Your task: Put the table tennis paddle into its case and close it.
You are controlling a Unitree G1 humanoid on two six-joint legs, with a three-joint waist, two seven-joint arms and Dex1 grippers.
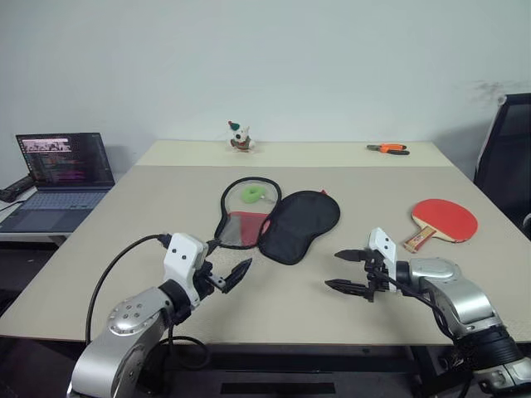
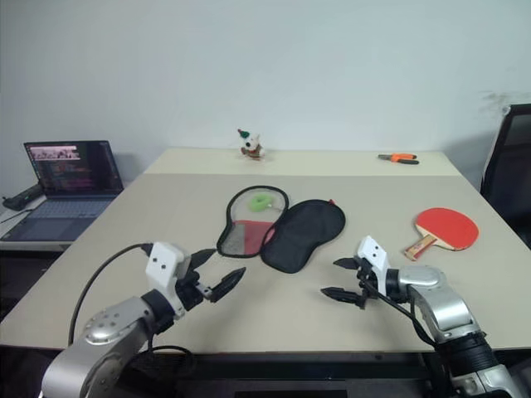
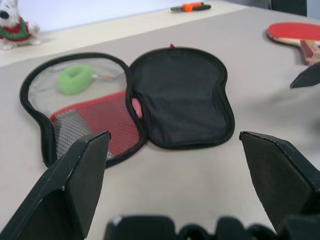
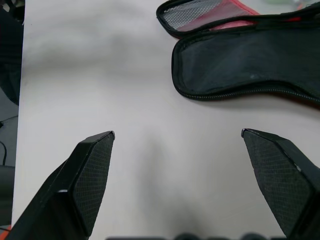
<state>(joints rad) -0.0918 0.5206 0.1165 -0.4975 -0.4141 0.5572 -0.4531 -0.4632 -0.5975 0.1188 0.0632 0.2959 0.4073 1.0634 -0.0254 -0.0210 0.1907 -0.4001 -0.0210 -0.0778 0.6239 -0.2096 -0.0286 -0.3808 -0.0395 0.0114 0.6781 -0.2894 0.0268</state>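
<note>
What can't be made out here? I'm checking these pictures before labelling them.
- Laptop: screen text too small, head views.
- Paddle: cut off by the left wrist view's edge.
- Case: cut off by the right wrist view's edge.
- Orange-handled tool: too small to identify.

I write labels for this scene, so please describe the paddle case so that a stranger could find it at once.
On the beige table, look at the middle, ahead of both grippers. The case lies unzipped and spread flat in two paddle-shaped halves, one black, the other mesh and red with a lime green ring. The table tennis paddle to its right is solid red with a wooden handle.
</note>
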